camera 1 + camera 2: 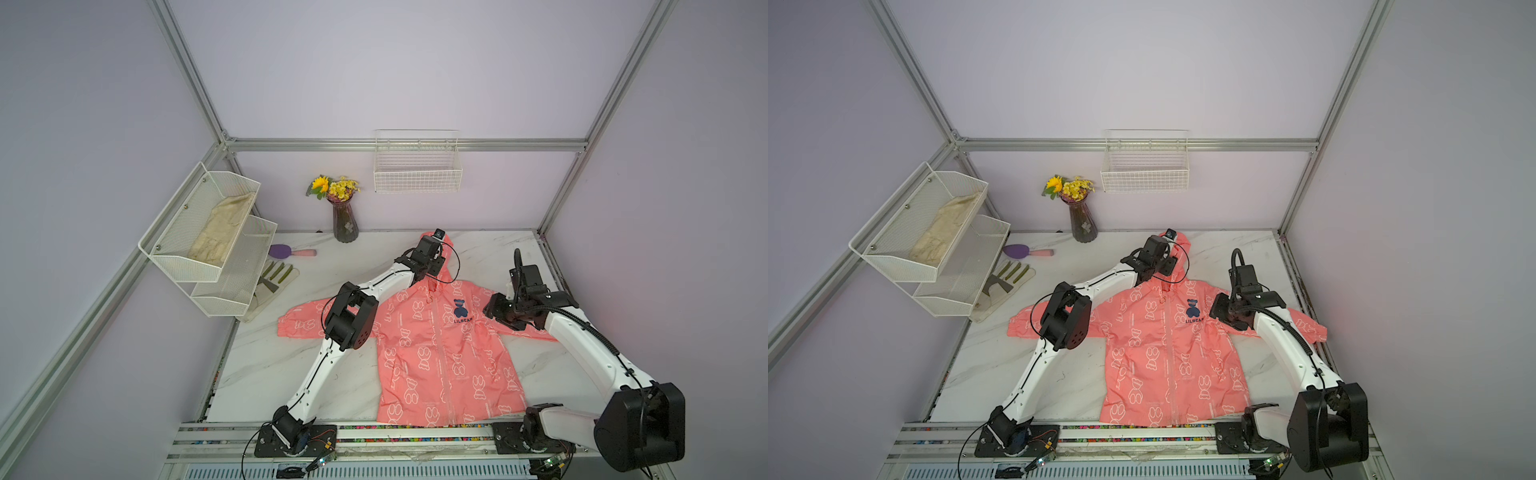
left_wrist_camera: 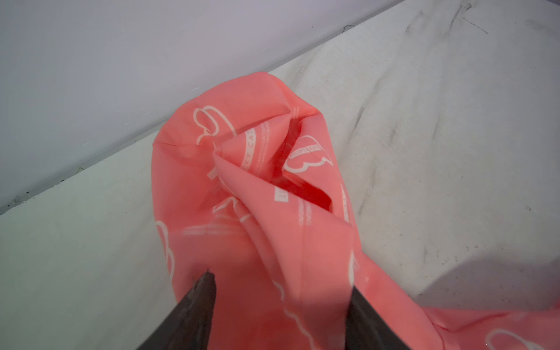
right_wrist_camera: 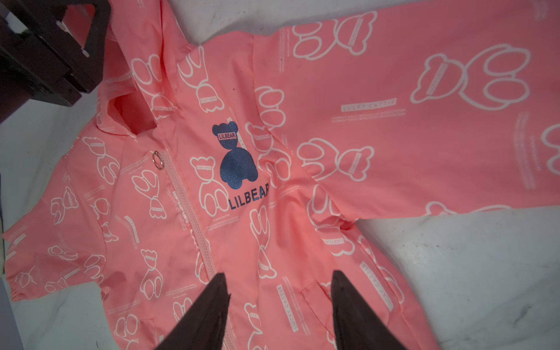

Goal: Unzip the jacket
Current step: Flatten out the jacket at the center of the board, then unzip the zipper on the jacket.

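"LILBEAR" on jacket (image 3: 363, 151) chest, "LUCKY CATTLE" print

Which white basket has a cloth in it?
The upper white mesh tray on the side wall, holding a beige cloth; the lower tray and back-wall wire basket show none.

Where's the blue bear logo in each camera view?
Top view: logo right of centre, on the jacket chest.
Top view: logo near centre, same chest spot.
Left wrist: not in it.
Right wrist: logo left of centre.
Shared landmark: hood.
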Motion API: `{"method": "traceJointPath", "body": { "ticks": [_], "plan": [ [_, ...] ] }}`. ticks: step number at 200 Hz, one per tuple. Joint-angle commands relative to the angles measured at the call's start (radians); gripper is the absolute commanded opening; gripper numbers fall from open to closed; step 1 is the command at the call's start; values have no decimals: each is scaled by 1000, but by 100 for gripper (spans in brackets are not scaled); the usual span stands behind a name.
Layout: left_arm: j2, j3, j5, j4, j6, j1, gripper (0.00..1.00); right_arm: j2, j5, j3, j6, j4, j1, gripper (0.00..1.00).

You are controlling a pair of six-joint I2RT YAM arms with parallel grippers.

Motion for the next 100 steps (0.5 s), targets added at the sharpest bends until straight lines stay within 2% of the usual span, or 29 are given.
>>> {"method": "traceJointPath", "body": {
  "ticks": [1,28,62,100],
  "plan": [
    [-93,-20,-4,47,-17,14,61,4,3,-14,-15,16,-2,57],
    [-98,-22,-3,45,-19,17,62,12,0,-11,-22,13,-2,57],
    [-115,-31,6,54,-34,27,71,21,-4,-11,-28,15,-2,57],
    [-125,-43,35,58,-75,56,69,28,-6,-7,-32,15,-2,57]
  ]
}}
